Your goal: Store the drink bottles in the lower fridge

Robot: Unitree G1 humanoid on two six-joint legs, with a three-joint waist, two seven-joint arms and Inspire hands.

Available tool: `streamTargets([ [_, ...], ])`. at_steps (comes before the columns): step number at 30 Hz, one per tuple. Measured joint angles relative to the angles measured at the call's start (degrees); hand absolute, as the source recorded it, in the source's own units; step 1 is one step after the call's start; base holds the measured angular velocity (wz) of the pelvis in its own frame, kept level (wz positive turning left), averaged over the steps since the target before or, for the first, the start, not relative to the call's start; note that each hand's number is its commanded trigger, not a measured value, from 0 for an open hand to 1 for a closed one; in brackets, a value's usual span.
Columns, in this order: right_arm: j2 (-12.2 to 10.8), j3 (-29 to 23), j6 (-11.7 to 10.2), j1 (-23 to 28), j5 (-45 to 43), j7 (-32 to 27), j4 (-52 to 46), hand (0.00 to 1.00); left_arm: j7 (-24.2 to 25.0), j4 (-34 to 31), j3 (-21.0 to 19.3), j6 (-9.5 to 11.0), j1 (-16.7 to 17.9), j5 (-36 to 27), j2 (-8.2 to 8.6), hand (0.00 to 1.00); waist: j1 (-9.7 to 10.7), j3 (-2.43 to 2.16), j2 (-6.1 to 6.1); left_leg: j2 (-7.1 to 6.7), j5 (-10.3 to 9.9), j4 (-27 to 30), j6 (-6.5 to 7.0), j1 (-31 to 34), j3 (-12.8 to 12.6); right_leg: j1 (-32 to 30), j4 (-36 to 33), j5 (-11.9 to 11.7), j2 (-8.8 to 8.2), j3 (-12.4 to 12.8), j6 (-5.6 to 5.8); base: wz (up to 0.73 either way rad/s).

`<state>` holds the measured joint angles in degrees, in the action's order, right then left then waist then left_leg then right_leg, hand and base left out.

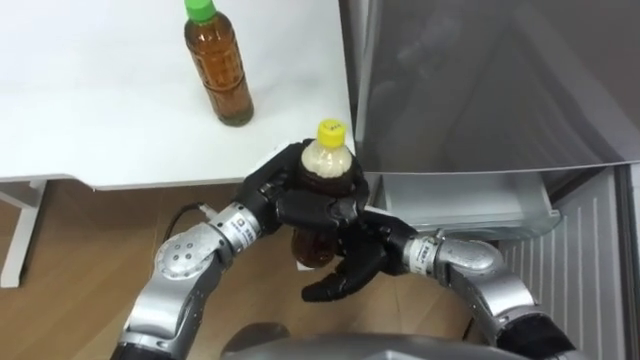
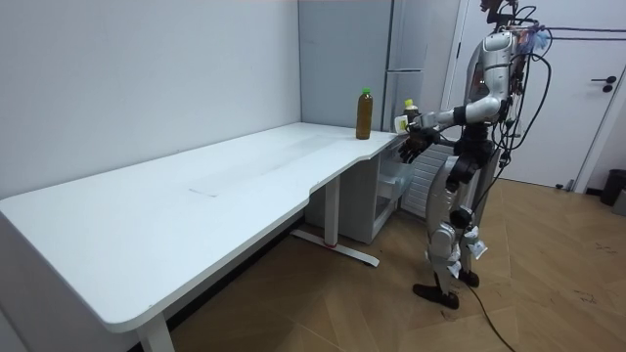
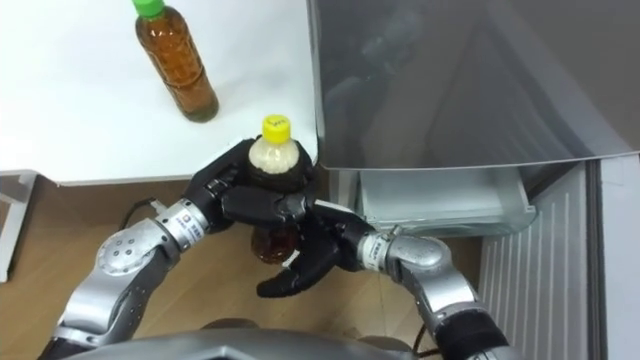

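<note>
The robot stood upright on the wooden floor at the corner of the white table, just beside the grey fridge, with both arms raised in front of its chest.

The left hand came in from the lower left. Its fingers and thumb were curled round the body of the yellow-capped bottle and held it upright. The bottle was off the table, just past the table's near edge and in front of the fridge's closed upper door. Its cap and pale shoulder stood above the hand, and its brown lower part showed below.

The right hand came in from the lower right and lay just under and beside the base of that bottle. Its fingers were loosely extended downward and wrapped nothing. Whether the palm touched the bottle could not be made out.

The green-capped bottle, filled with brown liquid, stood upright on the table. It was farther back from the edge and well apart from both hands.

The lower compartment of the fridge stood open below the grey door, showing a pale shelf-like tray. No bottle was seen in it.
</note>
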<state>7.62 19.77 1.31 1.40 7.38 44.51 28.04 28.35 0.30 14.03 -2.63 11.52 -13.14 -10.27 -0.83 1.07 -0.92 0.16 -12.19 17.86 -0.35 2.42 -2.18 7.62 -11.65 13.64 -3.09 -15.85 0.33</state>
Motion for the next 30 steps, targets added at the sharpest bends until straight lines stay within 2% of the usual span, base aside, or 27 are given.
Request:
streamTargets([
  [3, 0.0, 0.4, 0.4, 0.0, 0.0, 0.4, -0.1, 0.0, 0.4, 0.0, 0.6, 0.0, 0.0, 0.0, -0.52, 1.0, -0.3, 0.06, -0.27, 0.03, 0.0, 0.0, 0.02, 0.3, -0.1, -0.4, -0.1, 0.0, 0.0, 0.0, 0.0, -0.02],
  [9, 0.5, 1.7, 1.4, 0.0, 1.7, 1.0, -0.6, 0.0, 2.3, 0.0, 1.9, 0.0, -0.1, 0.0, -1.99, 1.0, -0.7, -0.09, -0.79, 0.02, 0.0, 0.0, 0.04, 1.1, -0.1, -1.2, -0.2, 0.0, 0.02, 0.1, 0.0, 0.0],
  [12, 0.6, 1.6, 2.4, 0.0, 3.6, 1.3, -1.2, 0.0, 2.6, 0.0, 1.8, 0.0, -0.1, -0.2, -1.98, 1.0, -1.0, -0.1, -0.87, 0.03, 0.0, 0.2, 0.04, 1.2, 0.0, -1.2, -0.2, 0.0, 0.02, 0.2, 0.0, 0.0],
  [21, 0.7, 1.9, 2.6, 0.4, 7.3, 1.0, -1.2, 0.0, 2.7, 0.0, 1.9, 0.0, -0.7, -0.3, -1.96, 1.0, -1.3, -0.09, -0.82, 0.13, 0.0, 0.9, 0.04, 1.1, 0.1, -0.8, -0.1, 0.0, 0.11, 0.1, -0.01, 0.0],
  [27, 0.8, 1.9, 3.8, 1.3, 11.2, 0.5, -1.1, 0.0, 3.5, -0.1, 1.7, 0.0, -0.7, -0.4, -1.97, 1.0, -1.5, -0.18, -0.54, 0.16, -0.1, 1.0, 0.08, 1.3, 0.5, -0.7, -0.4, 0.0, 0.23, 0.0, -0.01, 0.02],
  [28, 0.8, 2.0, 3.9, 1.3, 12.7, 0.5, -0.6, 0.17, 3.7, -0.1, 1.7, 0.0, -0.7, -0.4, -1.97, 1.0, -1.7, -0.19, -0.37, 0.13, -0.1, 1.0, 0.09, 1.3, 0.5, -0.7, -0.5, 0.0, 0.21, 0.0, 0.0, 0.0],
  [29, 0.8, 2.0, 3.9, 1.4, 13.5, 0.5, -0.2, 0.74, 3.7, -0.1, 1.8, 0.0, -0.7, -0.3, -1.97, 1.0, -1.8, -0.17, -0.27, 0.12, -0.1, 1.0, 0.1, 1.3, 0.5, -0.7, -0.5, 0.0, 0.19, 0.0, 0.0, 0.0],
  [30, 0.8, 2.1, 4.2, 1.5, 15.1, 0.3, 0.1, 1.0, 3.7, -0.1, 1.8, 0.0, -0.7, -0.3, -1.97, 1.0, -2.0, -0.13, -0.09, 0.11, -0.1, 1.0, 0.11, 1.4, 0.5, -0.7, -0.6, 0.0, 0.16, -0.1, 0.0, 0.0],
])
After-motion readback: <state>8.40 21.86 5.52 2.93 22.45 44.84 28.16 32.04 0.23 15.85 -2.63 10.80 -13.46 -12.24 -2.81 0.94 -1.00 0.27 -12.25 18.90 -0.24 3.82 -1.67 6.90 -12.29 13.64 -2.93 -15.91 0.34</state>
